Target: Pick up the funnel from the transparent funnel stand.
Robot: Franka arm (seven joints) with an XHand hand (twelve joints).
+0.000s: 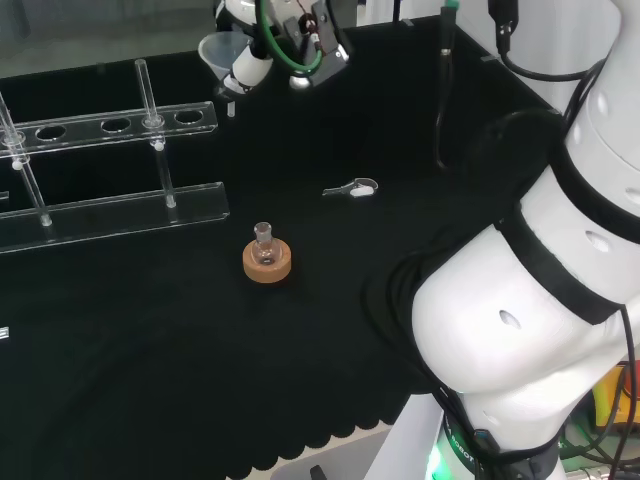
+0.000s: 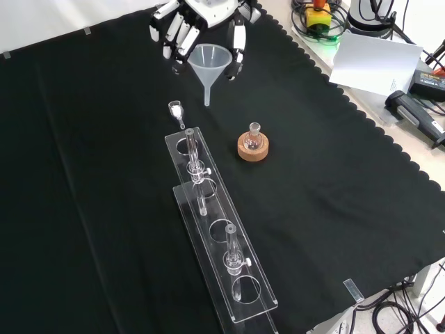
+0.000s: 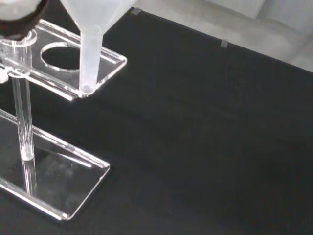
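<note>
A translucent funnel [image 2: 208,66] hangs in the air above the cloth, spout down, off the far end of the transparent funnel stand [image 2: 208,229]. The hand [image 2: 201,21] is shut on the funnel, with fingers [image 2: 170,31] on one side of the wide rim and the thumb on the other. In the head view the funnel [image 1: 220,50] sits at the top, left of the hand [image 1: 270,50], beyond the right end of the stand [image 1: 110,130]. The wrist view shows the funnel's spout [image 3: 90,54] just over the corner of the stand's top plate [image 3: 110,63].
A small glass flask on a cork ring [image 2: 253,145] stands right of the stand in the front view, also seen as the cork ring [image 1: 267,258] mid-cloth. A small clear piece [image 2: 176,109] lies by the stand's far end. Papers and cables [image 2: 375,62] lie beyond the cloth's scalloped edge.
</note>
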